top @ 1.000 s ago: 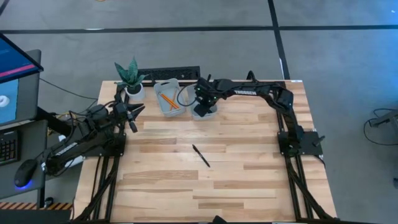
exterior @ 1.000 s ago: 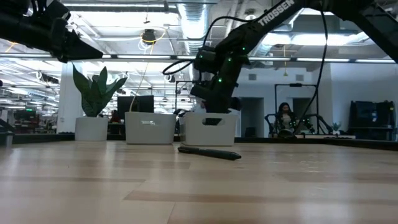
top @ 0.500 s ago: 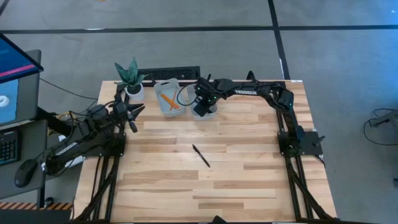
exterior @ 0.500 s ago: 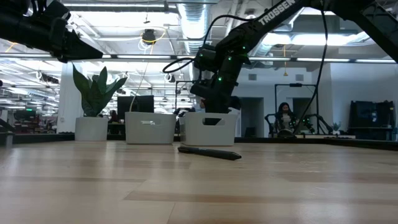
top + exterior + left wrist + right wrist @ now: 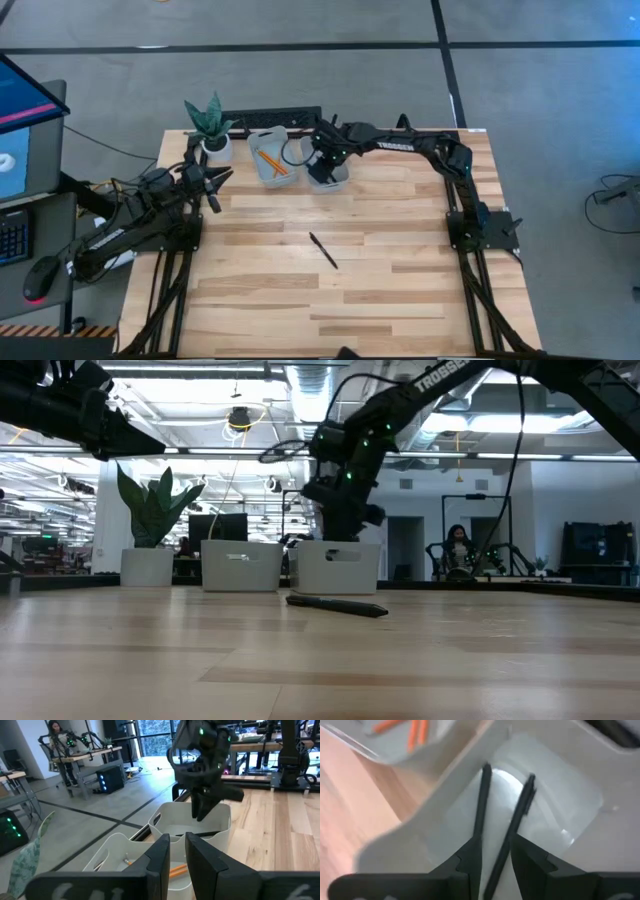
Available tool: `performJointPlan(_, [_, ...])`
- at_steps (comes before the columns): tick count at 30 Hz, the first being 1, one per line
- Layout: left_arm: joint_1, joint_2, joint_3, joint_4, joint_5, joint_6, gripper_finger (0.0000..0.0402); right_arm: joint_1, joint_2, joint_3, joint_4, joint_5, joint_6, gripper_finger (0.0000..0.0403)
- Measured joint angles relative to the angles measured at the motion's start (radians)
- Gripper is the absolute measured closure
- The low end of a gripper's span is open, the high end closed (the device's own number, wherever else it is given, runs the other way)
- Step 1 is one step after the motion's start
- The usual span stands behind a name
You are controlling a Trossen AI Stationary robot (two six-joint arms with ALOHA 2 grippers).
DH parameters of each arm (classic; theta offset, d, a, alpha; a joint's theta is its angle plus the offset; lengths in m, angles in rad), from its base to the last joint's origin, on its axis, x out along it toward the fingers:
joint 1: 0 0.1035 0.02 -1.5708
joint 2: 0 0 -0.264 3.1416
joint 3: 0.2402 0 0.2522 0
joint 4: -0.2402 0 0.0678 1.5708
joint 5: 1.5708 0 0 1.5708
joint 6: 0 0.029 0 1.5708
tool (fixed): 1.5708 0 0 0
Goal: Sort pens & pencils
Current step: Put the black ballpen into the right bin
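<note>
Pens point(image 5: 481, 800) lean inside white bin point(image 5: 560, 805), seemingly clear of right claw point(image 5: 495, 851).

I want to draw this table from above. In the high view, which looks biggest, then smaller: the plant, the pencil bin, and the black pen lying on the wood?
1. Plant and pencil bin: look about alike, too close to rank.
2. Black pen: smallest, a thin stick.

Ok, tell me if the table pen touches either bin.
Apart. The high view shows the pen alone mid-table, bare wood between it and both bins.

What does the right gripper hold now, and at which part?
Nothing: the right gripper stands open over the bin, one pen loose below its fingers.
</note>
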Motion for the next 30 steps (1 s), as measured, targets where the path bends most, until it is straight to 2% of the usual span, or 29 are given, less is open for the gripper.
performJointPlan(7, [0.000, 0.000, 0.000, -0.001, 0.000, 0.000, 0.0349, 0.037, 0.000, 0.196, -0.163, 0.000, -0.010, 0.0280])
performJointPlan(17, [0.000, 0.000, 0.000, -0.001, 0.000, 0.000, 0.0349, 0.146, 0.000, 0.452, -0.398, -0.002, -0.061, 0.0280])
performJointPlan(30, [0.000, 0.000, 0.000, 0.000, 0.000, 0.000, 0.0349, 0.346, -0.001, 0.490, -0.563, 0.012, 0.008, 0.0280])
